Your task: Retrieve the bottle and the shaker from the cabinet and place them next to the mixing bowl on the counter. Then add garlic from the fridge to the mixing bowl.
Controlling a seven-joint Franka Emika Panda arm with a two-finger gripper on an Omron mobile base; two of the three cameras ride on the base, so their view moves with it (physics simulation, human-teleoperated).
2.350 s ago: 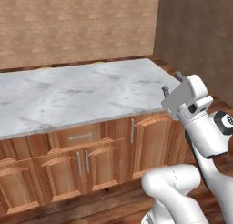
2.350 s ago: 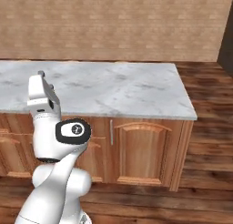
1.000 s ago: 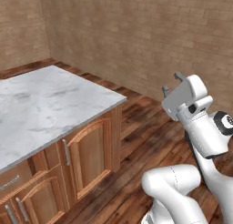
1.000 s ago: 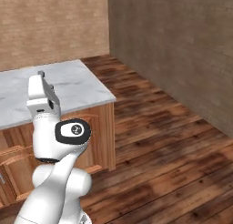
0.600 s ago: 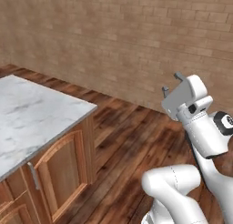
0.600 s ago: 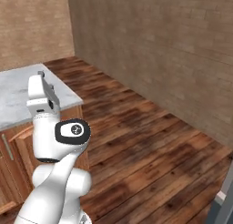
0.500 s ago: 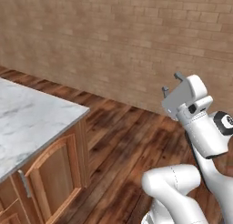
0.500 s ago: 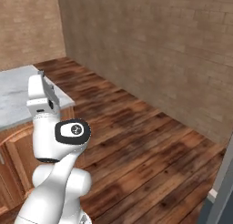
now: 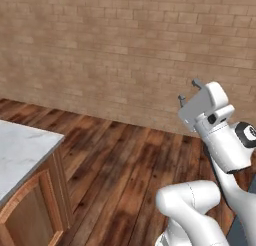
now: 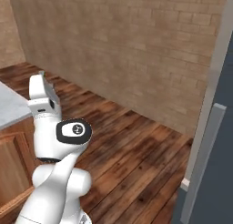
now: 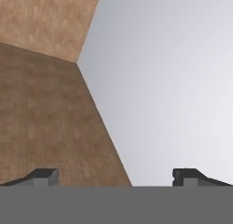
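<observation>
A tan brick wall (image 9: 115, 45) runs across the back, meeting a dark wood plank floor (image 9: 125, 165) that shows worn, lighter patches. At the lower left stands the corner of a counter (image 9: 17, 145) — marble-topped, with a panelled wooden cabinet door (image 9: 27, 215) beneath. At the far right rises a tall grey appliance (image 10: 218, 141) with a long vertical handle (image 10: 200, 164) — just beside the wall.

Counter (image 9: 20, 150) sits left of the arm (wall (image 9: 115, 50) ahead); fridge door (image 10: 214, 141) stands right.
</observation>
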